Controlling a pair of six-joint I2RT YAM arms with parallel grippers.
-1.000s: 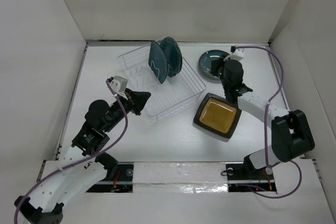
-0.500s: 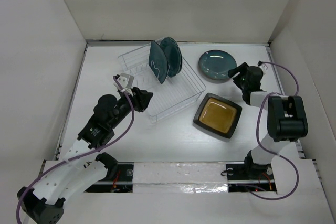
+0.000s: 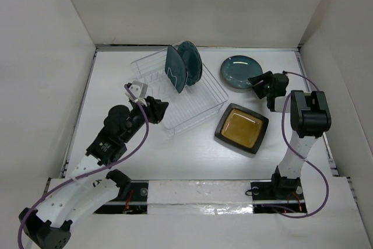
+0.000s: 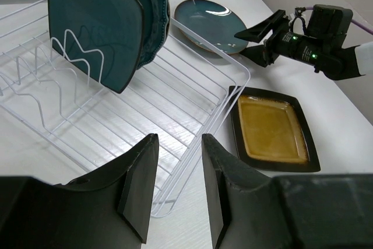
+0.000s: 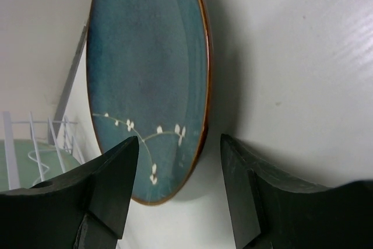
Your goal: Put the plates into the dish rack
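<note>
- The right gripper (image 5: 179, 144) is lined up on the round plate (image 5: 145, 68). Its fingers (image 5: 111, 190) are spread wide and hold nothing.
- That plate lies flat on the table (image 5: 291, 56), its near rim just ahead of the gap. We see no contact yet.
- The left gripper (image 4: 178, 144) hovers at the rack (image 4: 175, 97), fingers moderately apart and empty. The rack's near rim runs just ahead of and below the gap, and we can't tell if it touches.
- Two plates are in: the square plate (image 4: 96, 27) and the scalloped plate (image 4: 156, 4) stand upright in the slots, close together, well ahead of the left fingers.
- The amber plate (image 4: 271, 129) lies flat just beside the rack, ahead and right of the left fingers, untouched.
- We call this the pick-up of the third plate, roughly midway through the load.
- Next, we reckon, the right fingers must straddle the low rim, one above and one below, then close firmly.
- After that comes the lift, tipping the plate upright into a free slot nearer the left fingers, which may steady the rack.
</note>
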